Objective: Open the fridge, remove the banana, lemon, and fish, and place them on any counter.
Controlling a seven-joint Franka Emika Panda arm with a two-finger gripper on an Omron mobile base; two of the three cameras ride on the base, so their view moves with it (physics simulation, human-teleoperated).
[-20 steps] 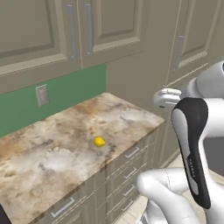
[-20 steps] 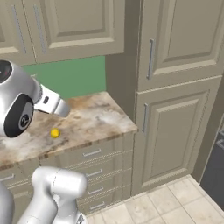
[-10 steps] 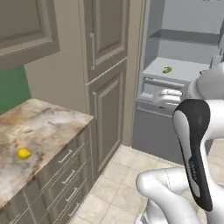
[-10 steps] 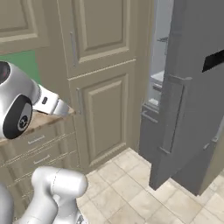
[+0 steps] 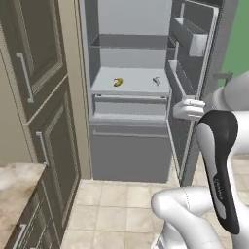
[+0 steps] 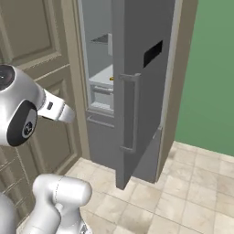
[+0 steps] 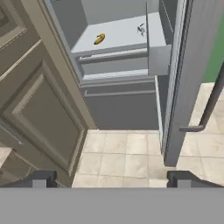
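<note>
At upper centre of the left base view, your fridge (image 5: 131, 97) had swung into frame, open, banana (image 5: 117, 82) and fish (image 5: 156, 80) on its shelf; the lemoned tabletop (image 5: 12, 194) slid lower left. Tool (image 7: 111, 177) gaped wide, empty.

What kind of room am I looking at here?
Most likely a home kitchen, computer-rendered. A tall grey fridge stands open with a banana on its shelf, beige panelled cabinets stand beside it, and a corner of speckled stone counter shows at lower left.
</note>
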